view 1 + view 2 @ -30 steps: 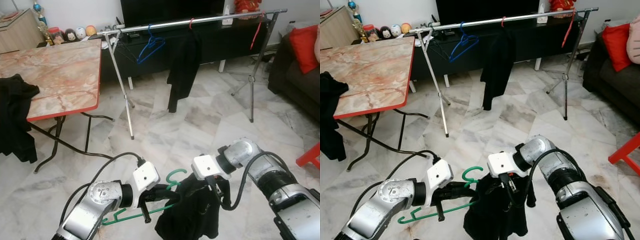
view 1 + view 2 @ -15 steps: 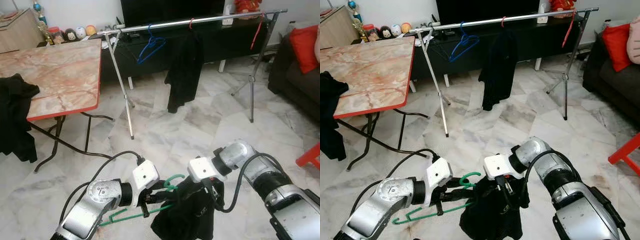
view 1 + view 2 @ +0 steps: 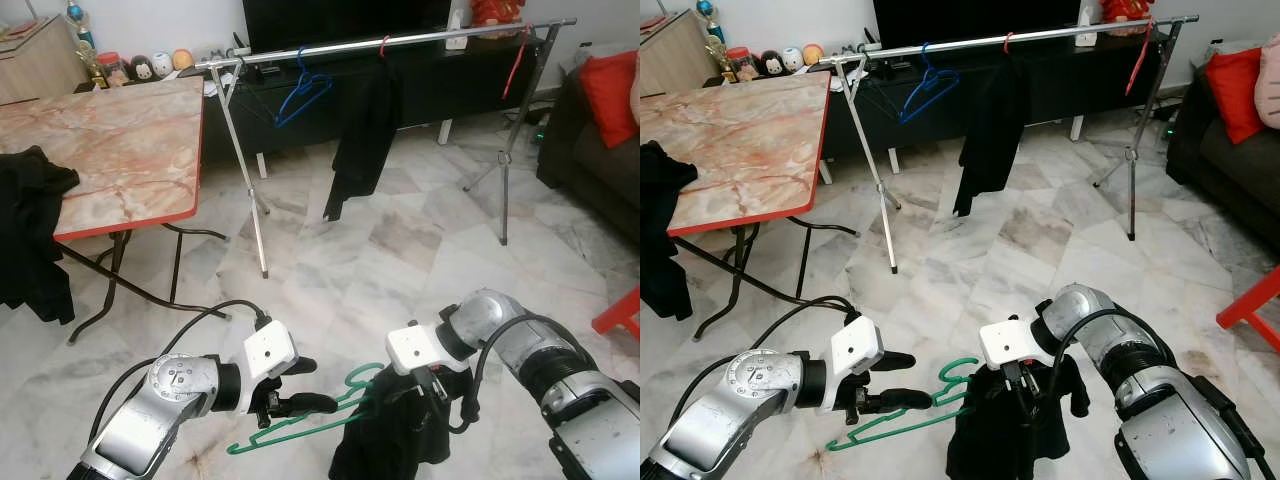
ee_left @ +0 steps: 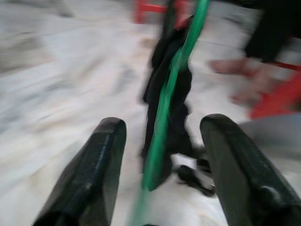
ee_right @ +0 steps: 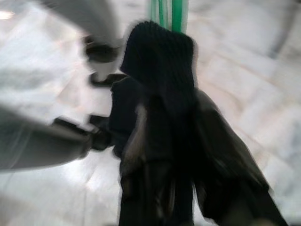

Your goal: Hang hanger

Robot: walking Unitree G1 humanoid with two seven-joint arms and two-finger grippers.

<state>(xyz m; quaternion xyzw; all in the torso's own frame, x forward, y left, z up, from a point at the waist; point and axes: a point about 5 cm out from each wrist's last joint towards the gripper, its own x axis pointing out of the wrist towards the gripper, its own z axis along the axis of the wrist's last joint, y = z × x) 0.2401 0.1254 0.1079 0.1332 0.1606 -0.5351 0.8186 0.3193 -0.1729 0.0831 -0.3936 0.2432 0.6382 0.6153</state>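
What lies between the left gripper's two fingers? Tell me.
The green hanger runs through the gap between the open left gripper fingers in the left wrist view, carrying black clothing beyond.

Both silver arms reach forward and low, elbows bent, wrists turned inward toward each other. Left gripper (image 3: pixel 902 380): two long black fingers (image 4: pixel 96 169) spread apart, pointing right. Right gripper (image 3: pixel 1025 393): angled downward, finger state unclear.

L hand (image 3: pixel 902 381) now open, off green hanger (image 3: pixel 902 421)
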